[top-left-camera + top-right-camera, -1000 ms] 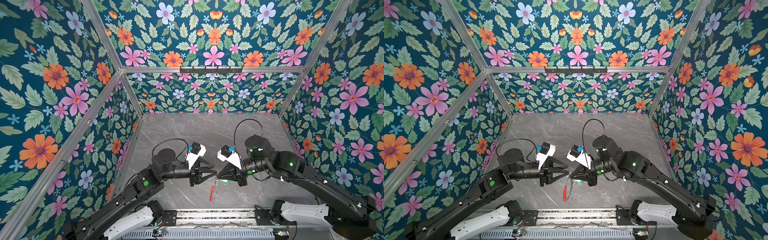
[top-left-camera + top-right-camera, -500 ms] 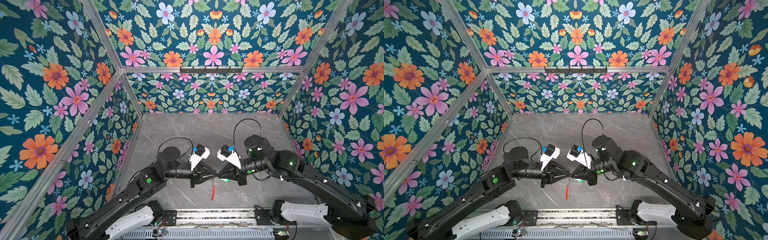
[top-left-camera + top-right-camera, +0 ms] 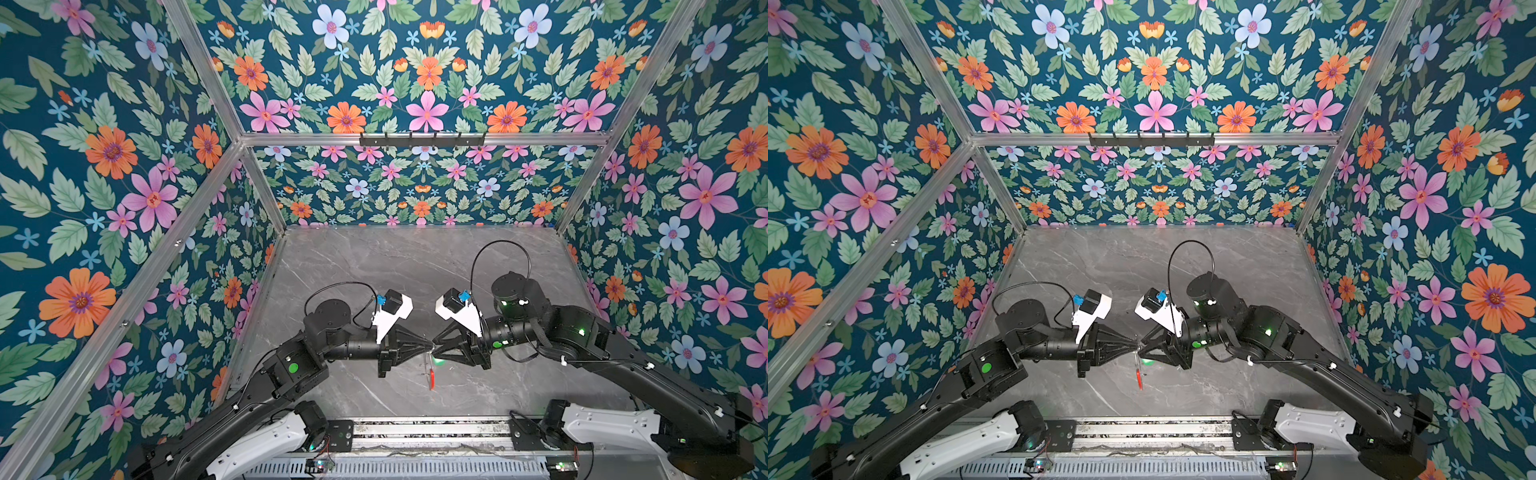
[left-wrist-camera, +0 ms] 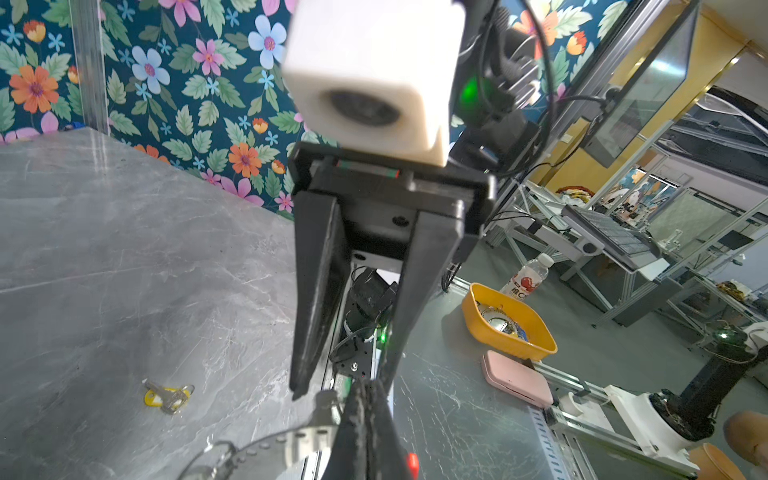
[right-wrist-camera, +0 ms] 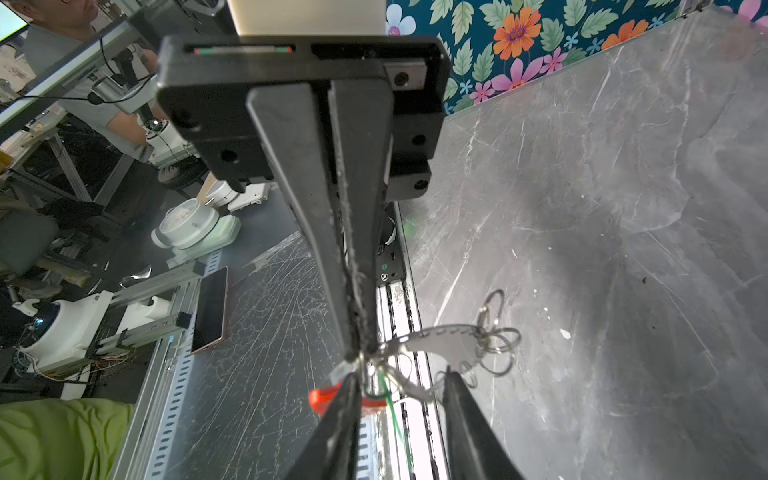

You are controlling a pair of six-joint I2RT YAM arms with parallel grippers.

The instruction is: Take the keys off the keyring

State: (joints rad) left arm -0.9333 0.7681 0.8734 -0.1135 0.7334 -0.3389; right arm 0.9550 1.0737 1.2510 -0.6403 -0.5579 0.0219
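One large thin grey metal keyring (image 5: pixel 440 337): held up in the air, clear of the grey marble table (image 4: pixel 124 249).
Left gripper (image 5: pixel 356 347): jaws pressed together, pinching the keyring at its rim, close to the red curved segment (image 5: pixel 322 401).
Right gripper (image 5: pixel 401 374): jaws spread, one on each side of the keyring's wire, gripping nothing.
Small silver loops (image 5: pixel 496 340): bunched on the keyring, on the side away from the left gripper.
Yellow-tagged silver key (image 4: pixel 166 397): lies flat on the table below the keyring and well apart from it; already off.
Green-tagged key (image 3: pixel 439 361): only its bright green plastic tag shows, just under the keyring. Judged attached, though the join is hidden.
Step in hand: judged to be the second key. The left arm steadies the keyring and the right is free to take that key.
Next move: the right jaws should close on the green-tagged key alone, not the loops. They should then work it along the wire to the opening against a firm left grip.
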